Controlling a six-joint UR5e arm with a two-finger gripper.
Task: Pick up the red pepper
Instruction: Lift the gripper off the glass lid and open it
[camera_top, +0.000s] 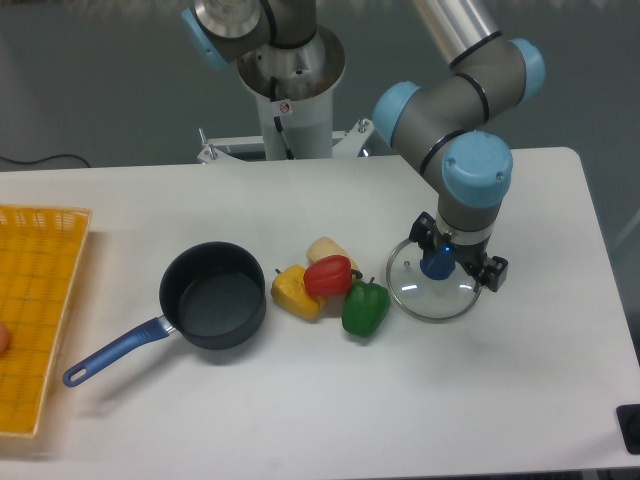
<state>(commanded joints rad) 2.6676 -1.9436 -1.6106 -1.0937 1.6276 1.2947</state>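
Observation:
The red pepper (328, 275) is small and glossy and lies on the table, wedged between a yellow pepper (297, 291) on its left and a green pepper (365, 307) on its lower right. A pale yellow item (328, 249) sits just behind it. My gripper (440, 264) points straight down over a glass lid (434, 289) with a blue knob (436, 266), well to the right of the red pepper. The fingers show on either side of the knob, wide open.
A dark saucepan (213, 296) with a blue handle (112, 355) stands left of the peppers. A yellow basket (35, 310) lies along the left edge of the table. The arm's base (290, 75) is at the back.

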